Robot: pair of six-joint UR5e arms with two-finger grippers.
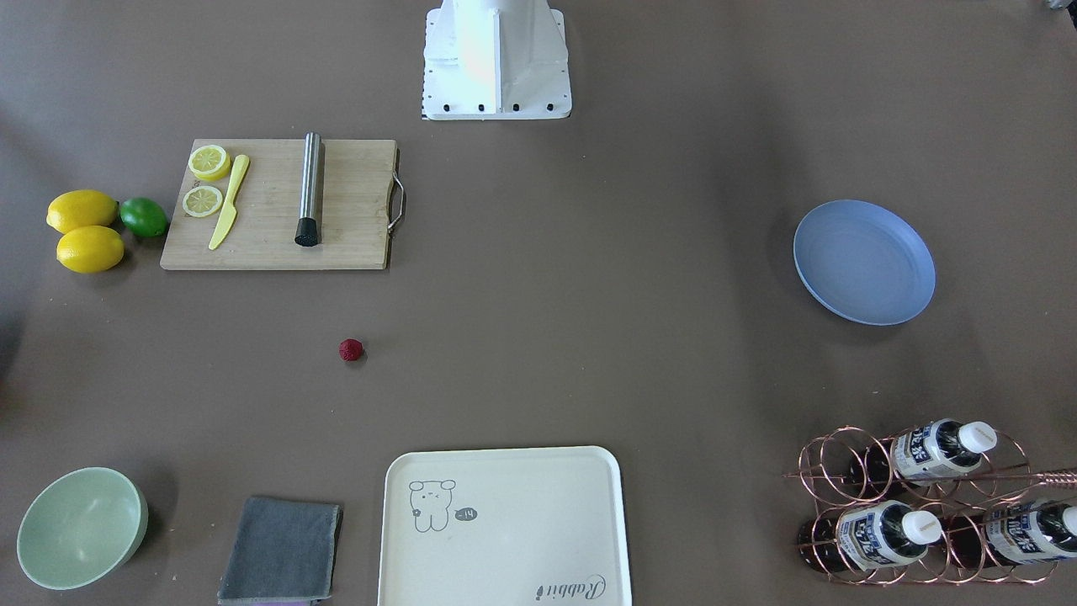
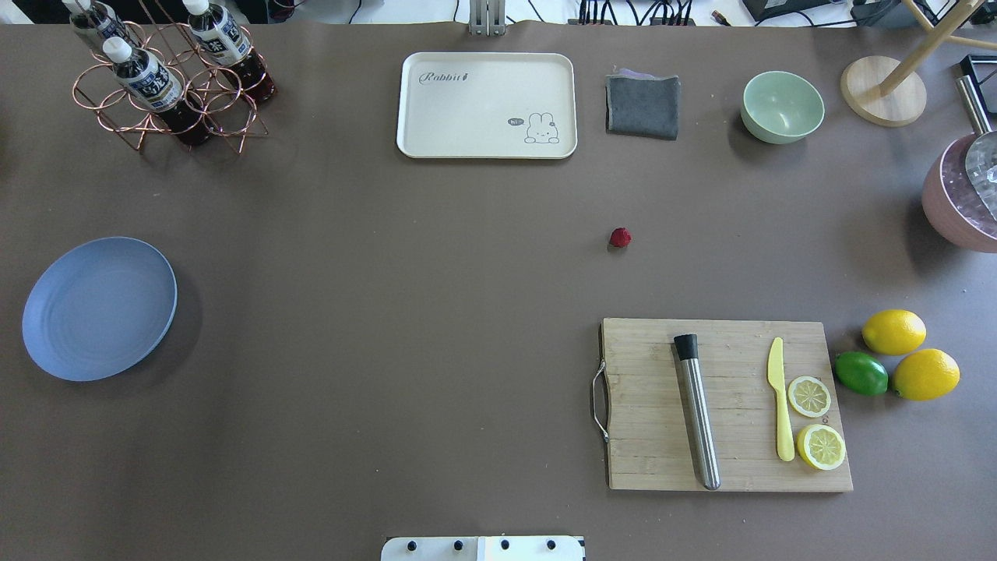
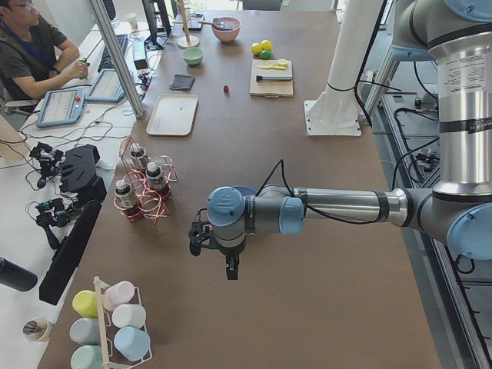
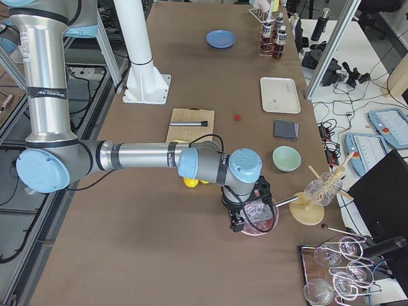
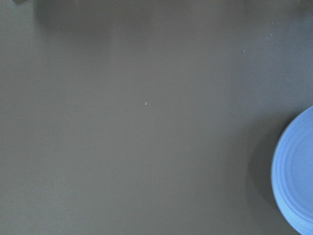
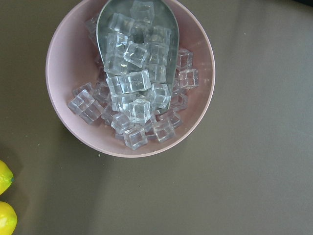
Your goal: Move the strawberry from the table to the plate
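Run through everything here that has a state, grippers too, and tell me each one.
strawberry: on the bare table, not yet on the plate
plate: empty
green bowl: upright, empty
tray: empty
pink bowl: filled with ice cubes, metal scoop in it
bottles: capped, standing in the wire rack
left gripper: open or shut, cannot tell
right gripper: open or shut, cannot tell

Plate (image 5: 296, 171) cut off at the left wrist view's right edge.

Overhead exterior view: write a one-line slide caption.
Strawberry lies alone on the brown table, far from the bare blue plate.
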